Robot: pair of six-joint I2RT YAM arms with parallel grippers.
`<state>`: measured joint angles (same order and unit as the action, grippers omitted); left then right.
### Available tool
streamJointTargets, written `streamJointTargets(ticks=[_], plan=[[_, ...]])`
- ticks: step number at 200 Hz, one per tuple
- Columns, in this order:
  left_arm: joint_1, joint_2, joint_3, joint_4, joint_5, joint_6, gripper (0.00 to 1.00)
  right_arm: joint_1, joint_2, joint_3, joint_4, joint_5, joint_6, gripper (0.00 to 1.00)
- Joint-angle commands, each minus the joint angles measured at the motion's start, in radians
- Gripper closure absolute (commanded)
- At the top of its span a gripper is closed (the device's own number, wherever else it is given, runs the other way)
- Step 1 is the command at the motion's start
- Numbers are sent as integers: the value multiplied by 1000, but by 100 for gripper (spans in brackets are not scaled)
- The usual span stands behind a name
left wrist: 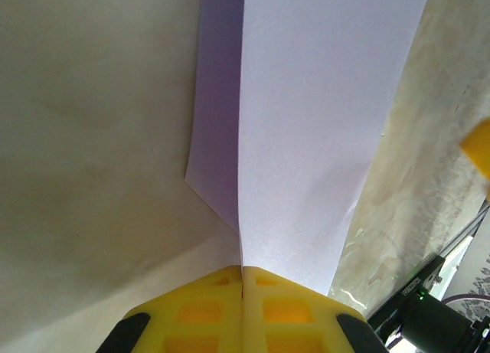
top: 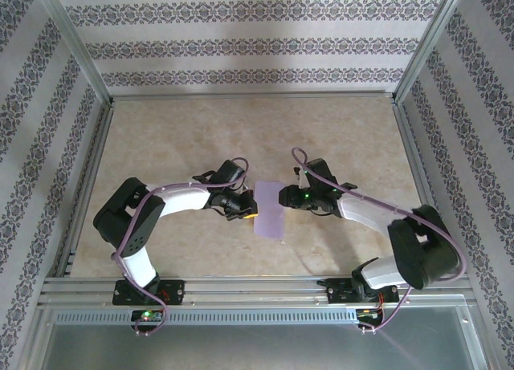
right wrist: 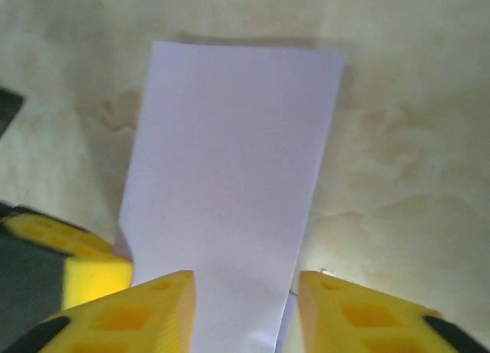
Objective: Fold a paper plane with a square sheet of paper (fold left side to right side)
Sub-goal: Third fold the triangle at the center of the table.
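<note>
On table [top: 161, 137], L pincer [left wrist: 243, 272] pinches folded paper [right wrist: 230, 161]; R pincer [right wrist: 245, 292] open over it.

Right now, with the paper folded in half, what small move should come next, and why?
Probably draw the right gripper back off the paper: its jaws stand open over one edge, gripping nothing, while the left gripper is shut on the folded edge and can hold it alone.
</note>
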<state>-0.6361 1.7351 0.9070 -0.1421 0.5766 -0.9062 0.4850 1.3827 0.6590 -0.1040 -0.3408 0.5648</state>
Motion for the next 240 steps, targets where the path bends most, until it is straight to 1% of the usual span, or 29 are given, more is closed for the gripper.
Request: streamJointTargets(ticks=[1, 25, 50, 74, 94, 103, 121, 142, 155, 166, 187, 220, 240], plan=[[-13, -50, -30, 33, -43, -63, 100, 50, -107, -1, -47, 74, -101, 52], [-13, -83, -55, 53, -82, -109, 100, 158, -232, -63, -48, 171, -162, 41], [-14, -91, -56, 61, -82, -123, 100, 349, -324, -127, -38, 344, -218, 31], [-13, -80, -48, 66, -60, -128, 100, 536, -325, -144, -39, 517, -285, 25], [-13, -84, -47, 66, -61, -129, 100, 677, -273, -131, -17, 658, -352, 18], [-13, -85, -46, 64, -59, -129, 100, 715, -229, -115, -10, 696, -381, 16], [-13, -82, -44, 63, -56, -129, 100, 757, -121, -74, -2, 741, -430, 15], [-13, -80, -44, 65, -50, -129, 100, 776, -1, -14, 5, 783, -463, 15], [-13, -83, -46, 62, -52, -128, 100, 775, 45, 9, 24, 812, -471, 15], [-13, -85, -47, 57, -53, -127, 100, 769, 69, 20, 53, 817, -484, 16], [-13, -82, -46, 55, -47, -123, 100, 752, 107, 40, 79, 801, -504, 23], [-13, -78, -44, 56, -42, -119, 100, 725, 133, 51, 82, 778, -522, 43], [-13, -77, -44, 54, -43, -117, 100, 710, 121, 50, 81, 742, -523, 60]])
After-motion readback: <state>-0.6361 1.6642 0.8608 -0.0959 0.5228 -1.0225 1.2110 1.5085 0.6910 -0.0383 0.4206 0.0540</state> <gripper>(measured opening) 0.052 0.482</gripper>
